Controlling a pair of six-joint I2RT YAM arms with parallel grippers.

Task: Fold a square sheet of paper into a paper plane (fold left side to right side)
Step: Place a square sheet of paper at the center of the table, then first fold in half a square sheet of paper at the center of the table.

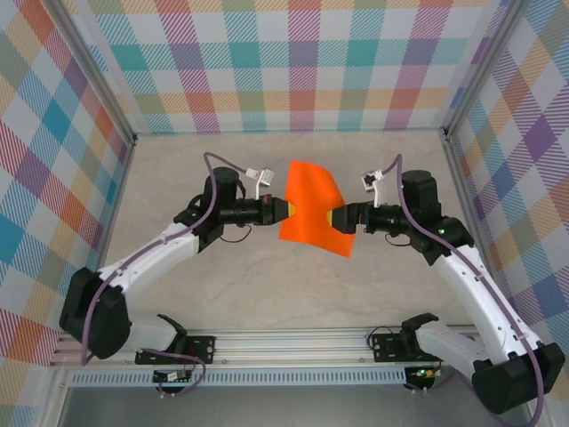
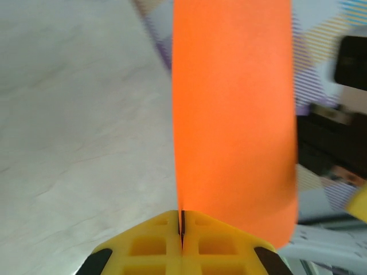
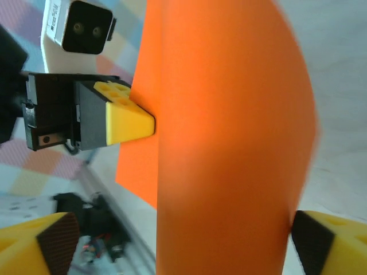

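High above the table (image 1: 178, 178), the orange sheet of paper (image 1: 311, 209) hangs with the left claw (image 1: 283, 210) pinched shut on its left edge and the right claw (image 1: 342, 218) spread wide around its right edge, gripping nothing; carrying the left edge across squarely would likely fold best.

Held level and facing each other, the left gripper (image 1: 286, 210) is pinched tight on the sheet (image 1: 311, 200), the right gripper (image 1: 333, 218) (yellow tips) spread wide.
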